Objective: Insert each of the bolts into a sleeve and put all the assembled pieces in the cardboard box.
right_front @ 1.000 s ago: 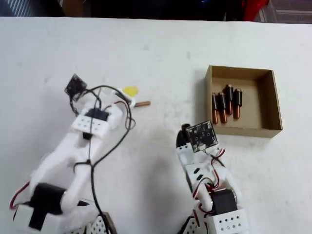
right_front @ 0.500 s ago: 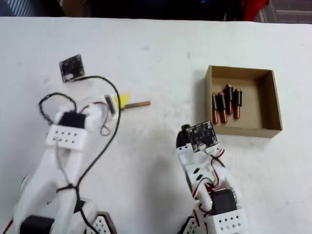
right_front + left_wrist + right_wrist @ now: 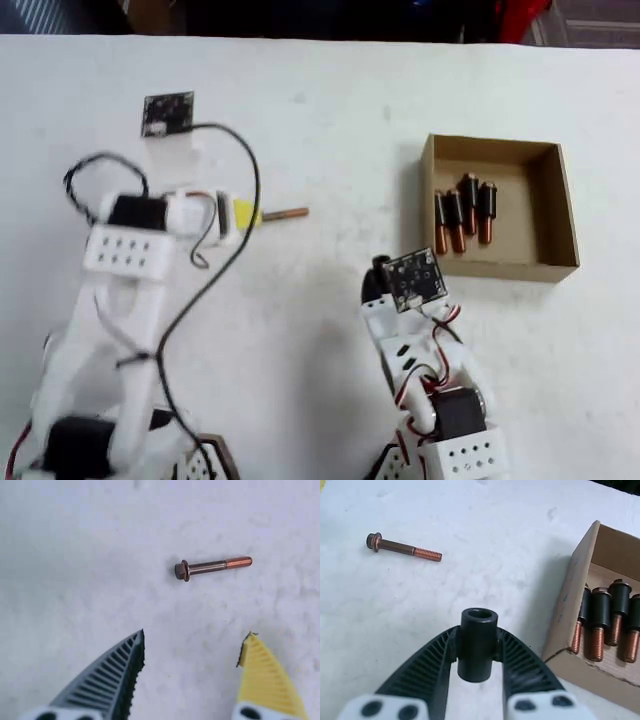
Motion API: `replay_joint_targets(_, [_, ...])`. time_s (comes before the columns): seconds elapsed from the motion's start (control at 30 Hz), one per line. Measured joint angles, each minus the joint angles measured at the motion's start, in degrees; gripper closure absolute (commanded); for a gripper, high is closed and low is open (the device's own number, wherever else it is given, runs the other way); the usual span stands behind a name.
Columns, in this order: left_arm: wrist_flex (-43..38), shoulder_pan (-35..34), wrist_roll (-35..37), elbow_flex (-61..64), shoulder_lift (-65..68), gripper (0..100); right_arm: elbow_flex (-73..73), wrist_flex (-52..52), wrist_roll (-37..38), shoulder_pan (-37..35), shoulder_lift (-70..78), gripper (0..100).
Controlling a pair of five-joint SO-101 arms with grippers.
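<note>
A copper bolt (image 3: 284,213) lies flat on the white table, also seen in the left wrist view (image 3: 212,567) and the right wrist view (image 3: 403,547). My left gripper (image 3: 192,652) is open a short way from the bolt's head, with nothing between its grey and yellow fingers; from above its yellow tip (image 3: 246,212) sits just left of the bolt. My right gripper (image 3: 477,647) is shut on a black sleeve (image 3: 478,643), held upright with its bore showing, left of the cardboard box (image 3: 555,215). Several assembled bolt-and-sleeve pieces (image 3: 463,213) lie in the box.
The right arm's body (image 3: 430,385) takes up the lower middle of the table and the left arm (image 3: 110,340) the lower left. Bare table stretches between the bolt and the box. The table's far edge (image 3: 320,38) runs along the back.
The left arm swung back and left, its wrist turning so the yellow fingertip now points at the bolt's head. The bolt, the box and the right arm stayed put.
</note>
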Motion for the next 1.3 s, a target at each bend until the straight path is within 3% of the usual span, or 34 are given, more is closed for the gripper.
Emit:
replay_joint_targets(0.23, [8.5, 0.7, -3.3, -13.1, 17.4, 68, 0.0, 0.0, 0.0, 0.0, 0.0, 98.1])
replay_joint_targets(0.47, [9.1, 0.9, -3.0, -21.0, 26.1, 68, 0.0, 0.0, 0.0, 0.0, 0.0, 98.1])
replay_joint_targets(0.57, [9.2, 0.9, -12.9, -23.8, 28.8, 68, 0.0, 0.0, 0.0, 0.0, 0.0, 98.1])
replay_joint_targets(0.97, [9.2, 1.0, -64.4, -38.3, 39.6, 68, 0.0, 0.0, 0.0, 0.0, 0.0, 98.1])
replay_joint_targets(1.13, [9.2, 1.0, -75.7, -43.4, 46.7, 68, 0.0, 0.0, 0.0, 0.0, 0.0, 98.1])
replay_joint_targets(1.3, [9.2, 1.0, -78.1, -51.7, 56.0, 68, 0.0, 0.0, 0.0, 0.0, 0.0, 98.1])
